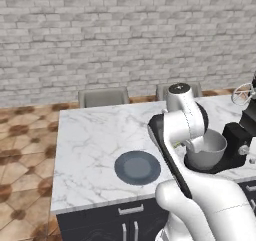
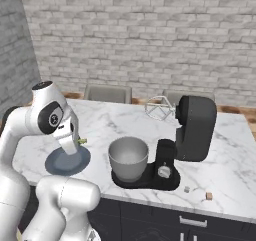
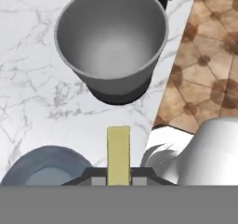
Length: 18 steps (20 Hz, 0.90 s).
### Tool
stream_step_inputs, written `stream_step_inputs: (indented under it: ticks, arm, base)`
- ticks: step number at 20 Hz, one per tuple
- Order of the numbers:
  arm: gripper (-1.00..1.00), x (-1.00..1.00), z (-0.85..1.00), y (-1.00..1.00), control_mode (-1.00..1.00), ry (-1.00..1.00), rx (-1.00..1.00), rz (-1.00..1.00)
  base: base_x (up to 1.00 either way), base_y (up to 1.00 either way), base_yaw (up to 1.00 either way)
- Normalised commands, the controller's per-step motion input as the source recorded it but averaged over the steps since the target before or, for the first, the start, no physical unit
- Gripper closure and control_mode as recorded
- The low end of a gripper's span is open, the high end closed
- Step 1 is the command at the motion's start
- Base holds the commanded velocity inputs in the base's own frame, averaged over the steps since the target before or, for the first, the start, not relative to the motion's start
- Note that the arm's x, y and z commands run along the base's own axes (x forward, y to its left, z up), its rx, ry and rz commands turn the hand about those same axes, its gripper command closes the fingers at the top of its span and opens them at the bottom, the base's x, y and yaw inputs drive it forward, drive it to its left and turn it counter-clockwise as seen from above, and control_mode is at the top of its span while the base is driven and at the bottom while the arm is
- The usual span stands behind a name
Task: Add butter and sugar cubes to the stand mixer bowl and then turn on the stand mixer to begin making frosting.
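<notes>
A white robot arm's gripper (image 3: 119,181) is clamped on the butter (image 3: 119,154), a small pale-yellow stick held end-out between the jaws, over the marble table (image 1: 90,135) btwn the dark grey plate (image 1: 137,167) and the stand mixer bowl (image 3: 111,42). In the hand view the bowl sits just beyond the butter's far tip, its inside bare grey metal w/ nothing in it; the plate's rim shows at the lower left of that view. In the right base view the butter (image 2: 81,141) pokes out beside the gripper (image 2: 76,143), above the far-right edge of the plate (image 2: 67,162) and left of the bowl (image 2: 128,157), which rests on the base of the black stand mixer (image 2: 192,130). The mixer's head is tilted back, wire whisk (image 2: 159,109) raised clear of the bowl, silver knob (image 2: 163,171) facing the near edge. Two small cubes (image 2: 209,196), prob. the sugar, lie on the table near its front edge, right of the mixer base and well apart from the bowl. Progress, judged from this: early. Butter is picked up but not yet in the bowl; the drop looks like the step in hand. Still to do: release butter over the bowl, fetch the sugar cubes and add them, then switch the mixer on. Two grey chairs (image 1: 103,96) stand behind the table, against a brick wall.
</notes>
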Motion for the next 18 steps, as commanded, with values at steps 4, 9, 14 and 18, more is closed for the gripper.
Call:
stream_step_inputs:
  ticks: [4, 9, 14, 18]
  arm:
    - [1.00, -0.13, 0.41, -0.24, -1.00, 0.01, -0.04, -0.14]
    - [1.00, -0.13, 0.35, -0.30, -1.00, 0.01, -0.02, -0.15]
    - [1.00, -0.08, 0.14, -0.45, -1.00, 0.04, 0.00, -0.14]
    - [1.00, -0.09, 0.02, -0.48, -1.00, 0.04, 0.00, -0.12]
  base:
    - [0.00, 0.00, 0.00]
    - [0.00, 0.00, 0.00]
    - [0.00, 0.00, 0.00]
    - [0.00, 0.00, 0.00]
